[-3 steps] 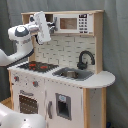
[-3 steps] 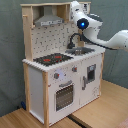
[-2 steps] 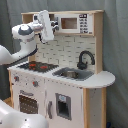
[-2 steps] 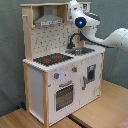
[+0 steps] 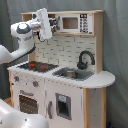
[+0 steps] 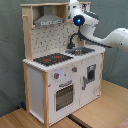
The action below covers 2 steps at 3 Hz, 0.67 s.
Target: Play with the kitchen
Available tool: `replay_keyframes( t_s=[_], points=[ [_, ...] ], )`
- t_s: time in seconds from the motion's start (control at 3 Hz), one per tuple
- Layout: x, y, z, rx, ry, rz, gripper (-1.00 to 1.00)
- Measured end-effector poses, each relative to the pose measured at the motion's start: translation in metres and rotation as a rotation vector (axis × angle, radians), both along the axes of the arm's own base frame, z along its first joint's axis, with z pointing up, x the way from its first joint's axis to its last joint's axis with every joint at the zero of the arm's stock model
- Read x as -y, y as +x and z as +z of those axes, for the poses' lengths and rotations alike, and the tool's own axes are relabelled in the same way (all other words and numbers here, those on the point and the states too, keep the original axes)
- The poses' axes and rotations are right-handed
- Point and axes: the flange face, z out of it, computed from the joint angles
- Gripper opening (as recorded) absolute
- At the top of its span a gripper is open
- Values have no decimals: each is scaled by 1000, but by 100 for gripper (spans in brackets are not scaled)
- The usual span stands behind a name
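Observation:
The kitchen (image 5: pixel 65 90) is a tall light-wood and white toy unit seen in both exterior views. It has a black stovetop (image 5: pixel 37 66) with red rings, a sink (image 5: pixel 75 74), a black faucet (image 5: pixel 85 59) and an oven door (image 5: pixel 27 103). My gripper (image 5: pixel 53 22) is high up in front of the top shelf, between the hood area and the microwave panel (image 5: pixel 75 23), well above the stovetop. In the second exterior view the kitchen (image 6: pixel 60 85) shows its grey hood (image 6: pixel 48 20) and pegboard back (image 6: pixel 52 39). There my gripper (image 6: pixel 72 6) hangs above the faucet (image 6: pixel 75 38).
A white arm link (image 5: pixel 20 119) fills the first exterior view's bottom left corner. The kitchen stands on a wooden floor (image 6: pixel 105 107) against a grey curtain (image 6: pixel 10 60). The arm (image 6: pixel 112 39) reaches in from the second exterior view's right, over the sink side.
My gripper has shifted a little toward the microwave panel and slightly upward. The kitchen itself looks the same.

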Motion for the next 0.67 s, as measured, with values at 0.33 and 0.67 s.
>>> replay_keyframes(
  t_s=[0.33, 0.67],
  points=[
    [-1, -2, 1, 0, 4, -2, 100],
    [-1, -4, 1, 0, 7, -3, 100]
  ],
)
